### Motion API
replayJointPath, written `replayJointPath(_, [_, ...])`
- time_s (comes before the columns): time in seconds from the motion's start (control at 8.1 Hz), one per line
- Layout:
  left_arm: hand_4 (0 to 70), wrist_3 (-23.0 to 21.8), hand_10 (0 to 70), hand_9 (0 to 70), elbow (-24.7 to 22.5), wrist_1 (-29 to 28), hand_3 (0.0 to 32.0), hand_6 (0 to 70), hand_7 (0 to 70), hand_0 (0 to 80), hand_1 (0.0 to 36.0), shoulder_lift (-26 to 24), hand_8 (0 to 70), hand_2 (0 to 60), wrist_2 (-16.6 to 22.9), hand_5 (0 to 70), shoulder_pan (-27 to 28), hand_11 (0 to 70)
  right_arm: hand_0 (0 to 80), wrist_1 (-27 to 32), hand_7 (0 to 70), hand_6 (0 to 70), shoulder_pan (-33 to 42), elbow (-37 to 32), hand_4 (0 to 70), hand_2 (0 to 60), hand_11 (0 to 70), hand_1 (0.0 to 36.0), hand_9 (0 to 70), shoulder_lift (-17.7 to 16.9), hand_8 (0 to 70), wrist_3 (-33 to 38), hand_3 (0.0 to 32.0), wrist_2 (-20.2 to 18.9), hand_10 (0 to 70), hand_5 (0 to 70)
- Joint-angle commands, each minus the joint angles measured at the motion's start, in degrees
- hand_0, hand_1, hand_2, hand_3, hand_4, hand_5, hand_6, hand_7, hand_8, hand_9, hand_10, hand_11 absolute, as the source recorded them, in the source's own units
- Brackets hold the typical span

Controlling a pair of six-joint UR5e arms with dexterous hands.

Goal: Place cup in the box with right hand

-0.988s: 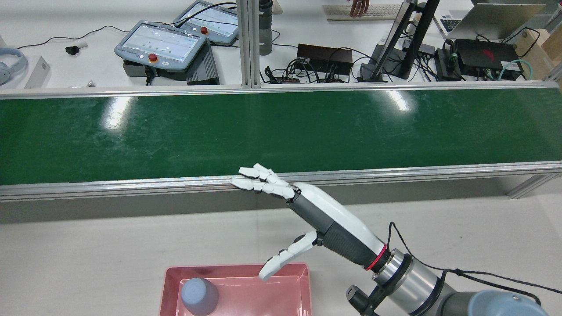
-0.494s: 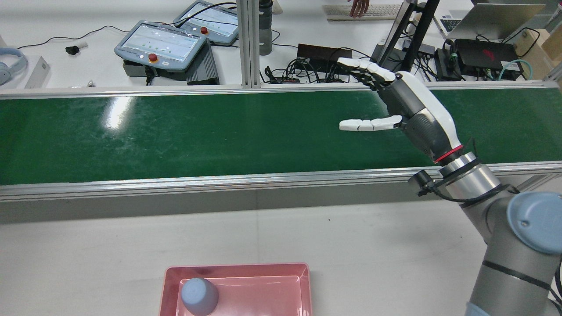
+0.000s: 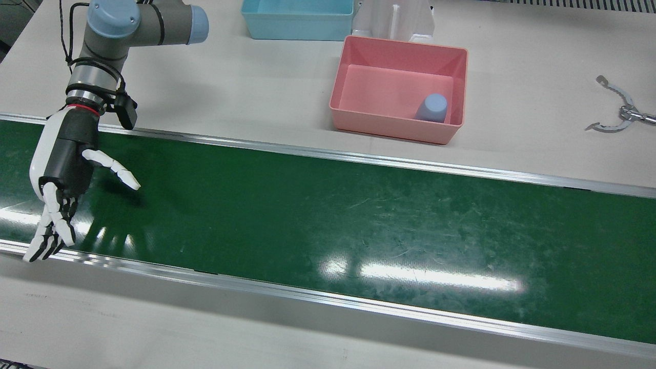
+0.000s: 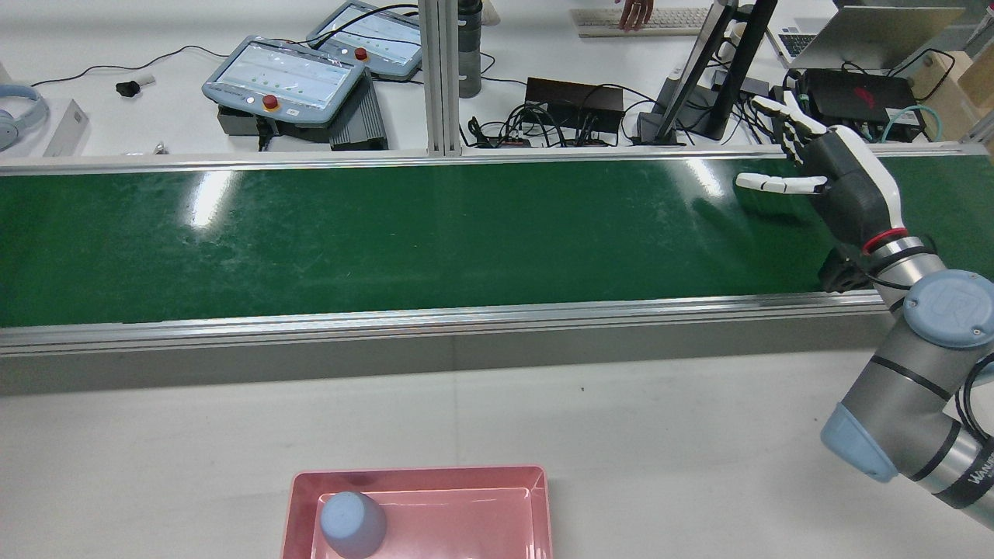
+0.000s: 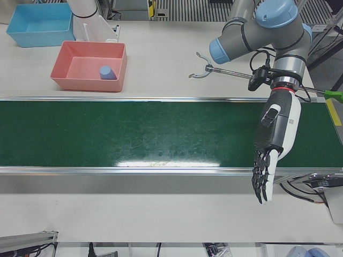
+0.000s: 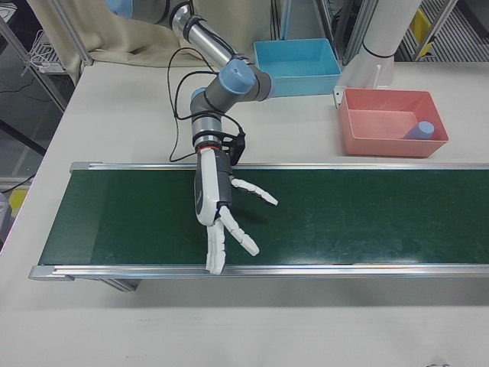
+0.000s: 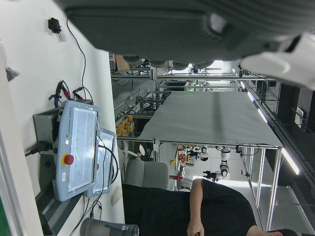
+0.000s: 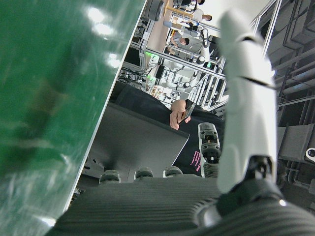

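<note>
blue cup (image 3: 431, 108) upside down inside pink box (image 3: 397, 129) on table (image 3: 256, 82), near box corner. right hand (image 3: 64, 169) empty, fingers spread, over green conveyor belt (image 3: 328, 215), well apart from box. left hand (image 5: 273, 144) also spread, holding nothing.

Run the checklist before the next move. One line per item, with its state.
1. Cup inside the pink box: ok, it sits in one corner.
2. Cup upright: no, it is upside down.
3. Right robot hand empty: ok, fingers spread, nothing held.
4. Right robot hand clear of the box: ok, it hangs over the belt, well off to the side.
5. Left robot hand empty: ok, fingers straight, nothing held, over the belt's operator-side edge.
6. Belt free of objects: ok in the stretch the views show.
</note>
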Motion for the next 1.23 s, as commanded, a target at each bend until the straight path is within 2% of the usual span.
replayJointPath(0.0, [0.0,-0.06,0.0,0.0,0.0,0.0,0.0,0.0,0.0,0.0,0.0,-0.03,0.0,0.0,0.0,0.0,0.0,0.0,50.9,4.75,0.0,0.0,3.98,-1.45,0.0,0.0,0.0,20.5,0.0,-4.75,0.0,0.62,0.0,-0.62,0.0,5.1])
replayJointPath(0.12, [0.0,0.02,0.0,0.0,0.0,0.0,0.0,0.0,0.0,0.0,0.0,-0.03,0.0,0.0,0.0,0.0,0.0,0.0,50.3,5.47,0.0,0.0,5.9,-1.45,0.0,0.0,0.0,19.7,0.0,-6.08,0.0,0.62,0.0,-1.05,0.0,4.9])
replayJointPath(0.37, [0.0,0.02,0.0,0.0,0.09,0.09,0.0,0.0,0.0,0.0,0.0,-0.03,0.0,0.0,0.0,0.0,0.0,0.0,49.4,5.48,0.0,0.0,7.15,-1.45,0.0,0.0,0.0,18.4,0.0,-6.18,0.0,0.71,0.0,-1.85,0.0,4.5])
replayJointPath(0.86, [0.0,0.02,0.0,0.0,0.09,0.0,0.0,0.0,0.0,0.0,0.0,0.06,0.0,0.0,0.0,0.0,0.0,0.0,51.0,5.48,0.0,0.0,9.08,-1.1,0.0,1.7,0.0,21.0,0.0,-6.26,0.0,0.8,0.0,-2.99,0.0,5.7])
replayJointPath(1.11, [0.0,0.02,0.0,0.0,0.0,0.0,0.0,0.0,0.0,0.0,0.0,-0.03,0.0,0.0,0.0,0.0,0.0,0.0,50.9,5.48,0.0,0.0,9.08,-1.1,0.0,2.5,0.0,21.2,0.0,-6.18,0.0,0.71,0.0,-2.99,0.0,5.6])
